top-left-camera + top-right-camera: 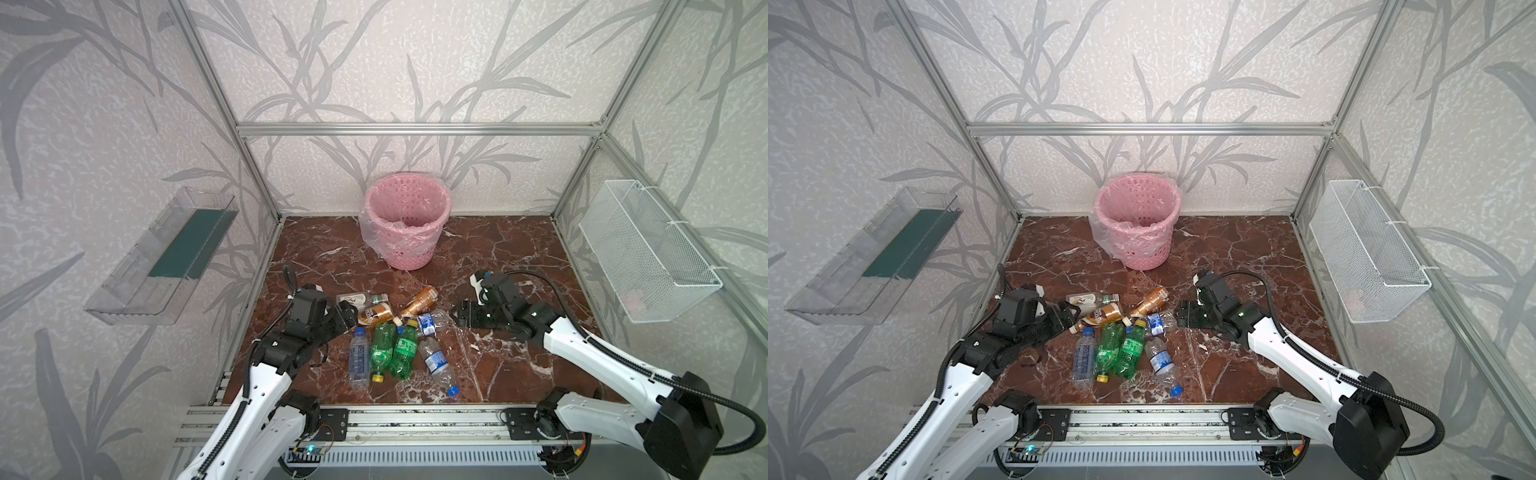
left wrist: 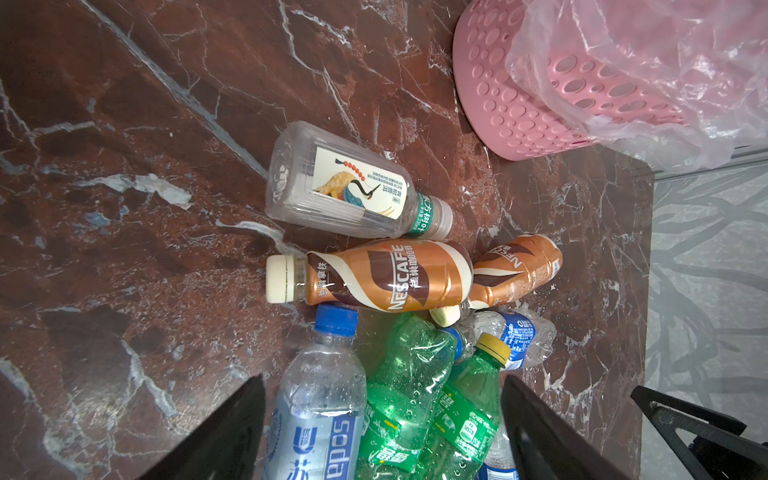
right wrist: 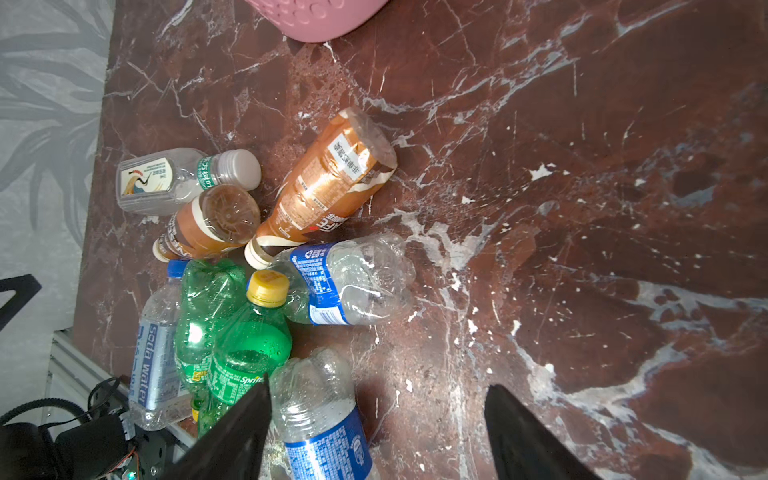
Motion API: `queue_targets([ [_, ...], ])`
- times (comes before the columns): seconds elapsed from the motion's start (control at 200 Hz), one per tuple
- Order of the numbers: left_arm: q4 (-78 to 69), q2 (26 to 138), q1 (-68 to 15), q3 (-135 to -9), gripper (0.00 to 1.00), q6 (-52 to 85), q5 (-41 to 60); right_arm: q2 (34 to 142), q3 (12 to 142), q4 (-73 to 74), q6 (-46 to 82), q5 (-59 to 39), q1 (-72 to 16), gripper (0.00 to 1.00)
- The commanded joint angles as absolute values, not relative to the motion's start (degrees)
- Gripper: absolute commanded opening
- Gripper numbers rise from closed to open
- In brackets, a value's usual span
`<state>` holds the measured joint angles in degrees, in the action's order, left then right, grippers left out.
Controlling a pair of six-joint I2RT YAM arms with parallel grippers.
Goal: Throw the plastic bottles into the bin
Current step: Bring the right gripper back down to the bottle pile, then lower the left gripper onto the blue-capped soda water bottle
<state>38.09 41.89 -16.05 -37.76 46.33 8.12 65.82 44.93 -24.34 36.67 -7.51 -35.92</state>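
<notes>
- We judge this the start of a pick: the plastic bottles (image 1: pixel 392 332), eight by our count, lie heaped on the bench (image 1: pixel 498 249), midway across and nearer its front edge.
- The bin (image 1: pixel 409 254) stands upright at the middle of the back edge, well apart from the heap; we see no bottle inside it.
- The left gripper (image 1: pixel 348 314) sits at the heap's left side, jaws spread wide with nothing between them; the right gripper (image 1: pixel 457 314) sits at its right side, jaws likewise parted and empty.
- Next, we think, each arm must settle on one outer bottle, close across its body, lift it clear and carry it over the bin's mouth. The crushed clear bottle (image 3: pixel 345 282) lies nearest the right gripper, a brown bottle (image 2: pixel 386 276) nearest the left.
- Writing: the brown bottle reads "NESCAFE", and its twin (image 2: pixel 515 270) shows part of that word; the tall clear bottle (image 3: pixel 156 353) reads "soda water"; one green bottle (image 3: pixel 249 345) reads "Sprite". The white-labelled bottle (image 2: pixel 345 187) carries a crane picture and Chinese characters; the blue labels' print is too small for us.
</notes>
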Motion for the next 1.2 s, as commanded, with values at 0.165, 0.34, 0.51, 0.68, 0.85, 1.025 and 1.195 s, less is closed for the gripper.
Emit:
queue_targets([
  [0.165,41.38,42.57,-15.82,-36.94,0.85,46.91,10.03,65.74,43.24,-20.59,38.89,-8.72,-37.45,0.81],
  [0.34,40.34,42.45,-15.86,-34.49,0.84,47.03,14.17,66.18,42.76,-20.13,39.2,-8.78,-37.67,0.81],
  [0.51,40.04,41.15,-15.95,-32.1,0.83,47.99,15.58,66.01,42.37,-19.86,39.3,-8.72,-37.71,0.81],
  [0.68,40.66,41.22,-16.17,-31.73,0.83,47.8,16.56,66.35,42.22,-19.47,39.28,-8.88,-37.73,0.81],
  [0.85,40.24,43.11,-17.67,-31.26,0.83,47.99,17.15,66.45,42.04,-19.24,39.21,-8.83,-37.78,0.81],
  [1.025,41.8,45.98,-20.67,-32.1,0.83,47.86,15.54,66.65,41.92,-19.03,38.84,-8.26,-37.75,0.81],
  [1.195,43.44,47.78,-23.62,-32.65,0.83,48.67,12.37,67.41,42.19,-18.64,38.69,-8.63,-37.71,0.81],
])
